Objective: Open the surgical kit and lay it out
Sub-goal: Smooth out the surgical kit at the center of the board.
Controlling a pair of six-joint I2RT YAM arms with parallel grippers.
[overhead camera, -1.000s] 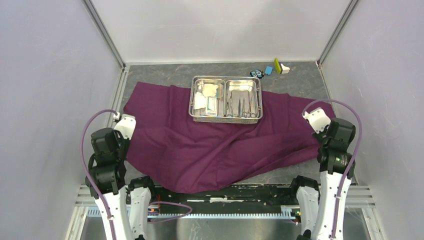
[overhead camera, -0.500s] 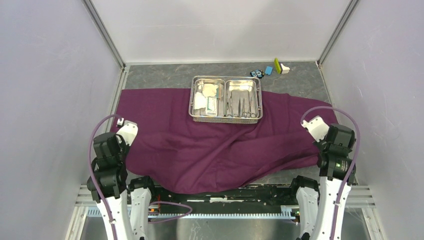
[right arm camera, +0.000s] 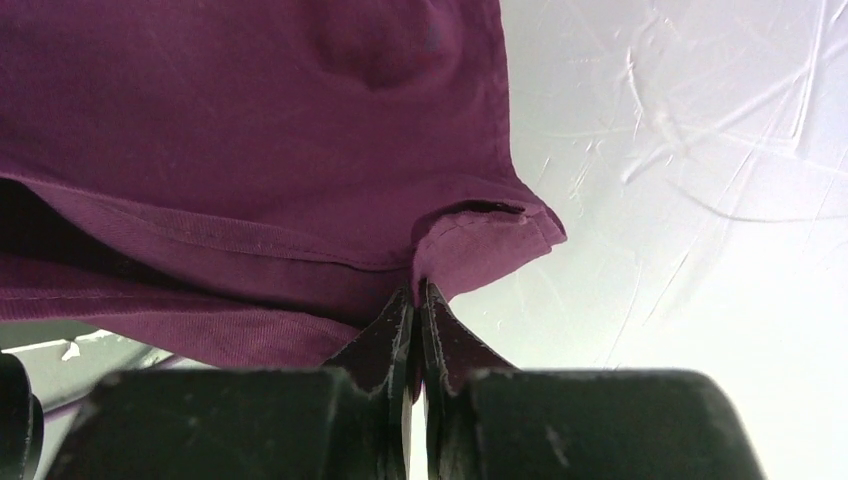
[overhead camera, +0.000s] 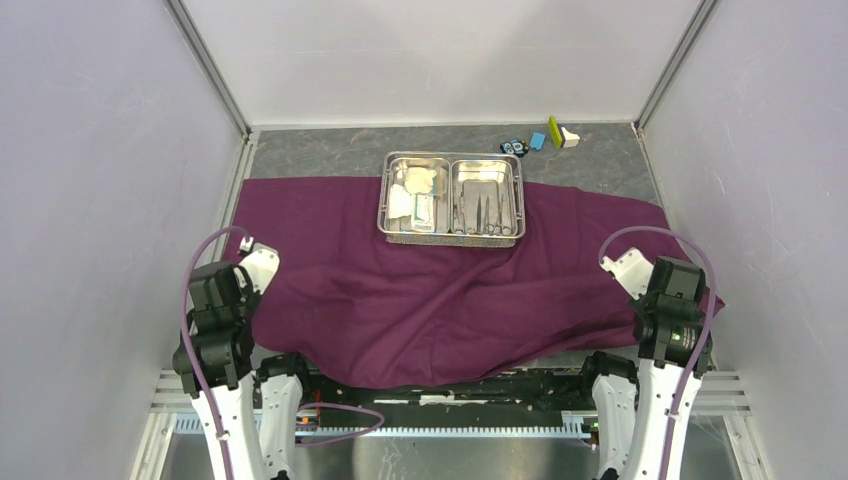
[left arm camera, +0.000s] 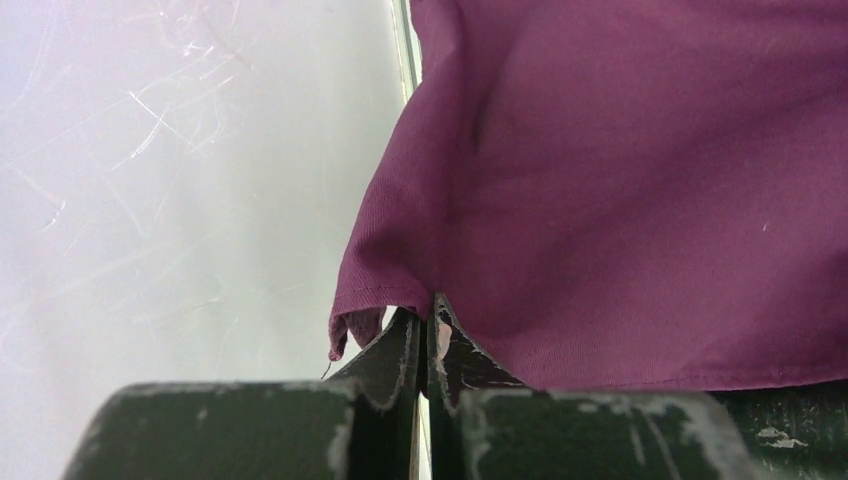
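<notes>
No text or label is legible anywhere.

I see a grey marbled surface (overhead camera: 320, 150). A plum cloth (overhead camera: 400, 290) covers most of it, creased through the middle, its near edge reaching the front rail (overhead camera: 520, 380). A 2-compartment steel tray (overhead camera: 452, 156) straddles the cloth's far edge. 4 small pieces (overhead camera: 540, 138) lie on bare surface at the far right.

Bright, diffuse light, faint shadows, purple cloth (left arm camera: 650, 180) weave sharp just ahead of the left gripper (left arm camera: 430, 325), scratched wall (right arm camera: 700, 200) washed out beside the right gripper (right arm camera: 418, 305), steel tray (overhead camera: 450, 239) sheen far beyond
</notes>
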